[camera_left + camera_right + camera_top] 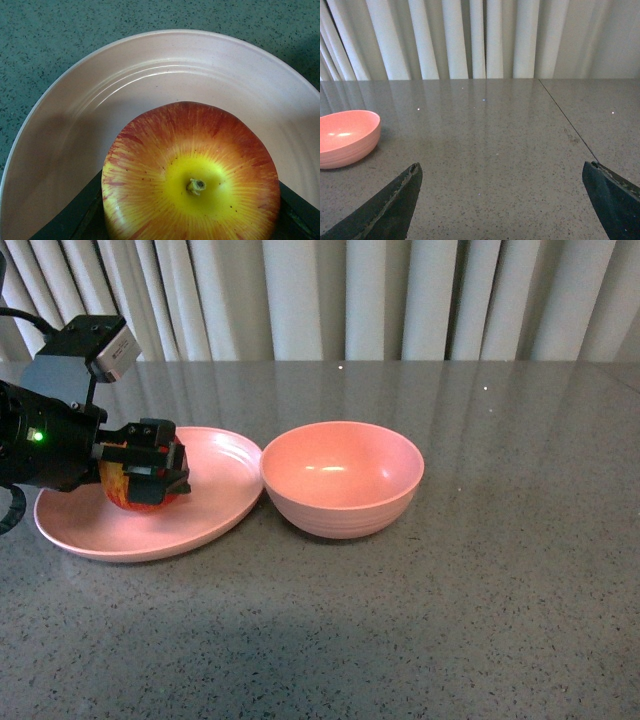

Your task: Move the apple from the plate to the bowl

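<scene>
Grasp step. Left fingers [168, 462] clamp apple [122, 488], low on plate [215, 502]. Right fingers [387, 207] spread, idle. Next, likely: lift clear, carry over adjacent bowl [345, 505], release.

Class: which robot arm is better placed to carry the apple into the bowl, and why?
Left. The left gripper is closed around the apple on the plate, beside the bowl. The right gripper is open, empty, nowhere near the apple.

The apple [190, 185] in my black left pincer [150, 475] was red, streaked yellow-orange. I saw a pink plate [215, 490] and bowl [345, 480].
</scene>
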Motion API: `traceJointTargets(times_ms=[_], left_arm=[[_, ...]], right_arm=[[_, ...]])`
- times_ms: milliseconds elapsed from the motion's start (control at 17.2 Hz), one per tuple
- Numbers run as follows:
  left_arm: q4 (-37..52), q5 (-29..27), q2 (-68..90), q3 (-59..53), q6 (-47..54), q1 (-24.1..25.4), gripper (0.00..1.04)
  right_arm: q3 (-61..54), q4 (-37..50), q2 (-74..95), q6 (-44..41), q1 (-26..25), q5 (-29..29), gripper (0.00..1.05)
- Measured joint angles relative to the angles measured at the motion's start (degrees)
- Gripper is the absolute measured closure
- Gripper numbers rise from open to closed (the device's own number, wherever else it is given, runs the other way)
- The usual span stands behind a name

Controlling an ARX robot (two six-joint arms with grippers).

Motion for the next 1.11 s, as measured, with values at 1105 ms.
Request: traceJointTargets(times_ms=[1105], left_arm=[[-7.08, -0.35, 0.22, 12.48, -9.81, -19.37, 0.37]], right_arm=[[0.0, 0.0, 0.0, 0.0, 0.0, 0.0, 0.07]])
